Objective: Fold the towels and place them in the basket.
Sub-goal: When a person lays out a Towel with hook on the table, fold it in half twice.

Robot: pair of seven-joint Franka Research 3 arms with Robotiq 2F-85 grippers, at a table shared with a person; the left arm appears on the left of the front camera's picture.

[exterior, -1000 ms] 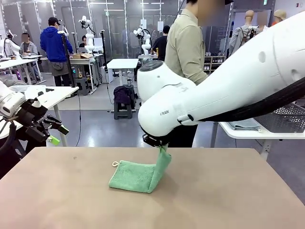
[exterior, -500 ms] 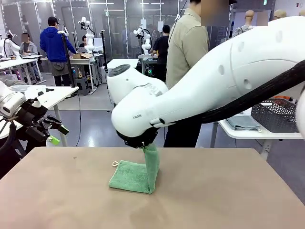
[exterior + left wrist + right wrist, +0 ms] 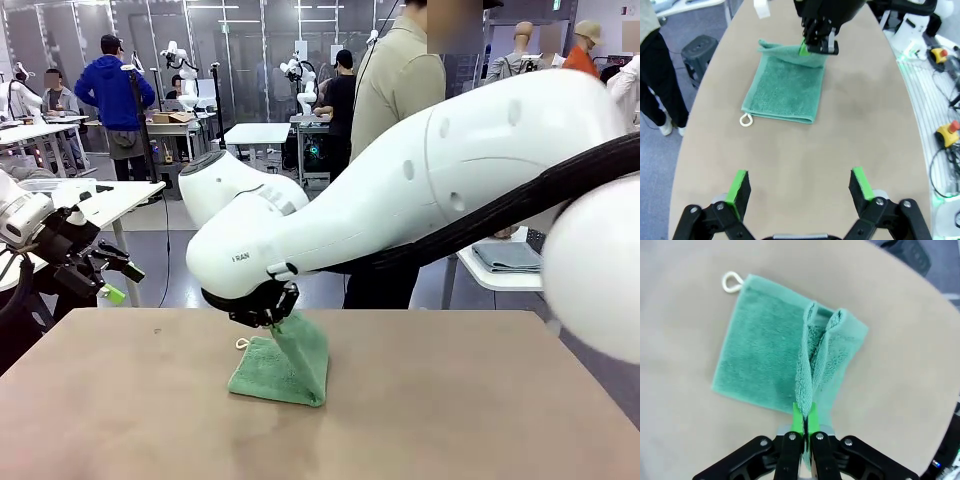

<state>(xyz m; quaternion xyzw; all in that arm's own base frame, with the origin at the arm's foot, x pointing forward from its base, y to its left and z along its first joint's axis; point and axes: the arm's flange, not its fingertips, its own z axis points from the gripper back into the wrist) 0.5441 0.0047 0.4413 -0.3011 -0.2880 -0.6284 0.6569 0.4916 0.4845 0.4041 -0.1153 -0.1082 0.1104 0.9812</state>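
sea-green terry-cloth towel (image 3: pixel 283 372) sits mid-way on the plain tan tabletop (image 3: pixel 470 420), with a little white loop at one corner. the right gripper (image 3: pixel 804 421) is clamped tight on one edge, lifting it into a ridge over the flat part. the left gripper (image 3: pixel 800 186) hangs spread wide and empty, well apart from the towel. a person in a beige shirt (image 3: pixel 395 95) stands at the far side, with a busy lab of white tables behind.

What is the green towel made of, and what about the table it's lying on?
The towel looks like soft terry cloth: its surface is fuzzy with tiny loops, and it droops where pinched. Its small white loop seems to be cord. The table has a smooth, matte tan top, maybe laminate or coated wood.
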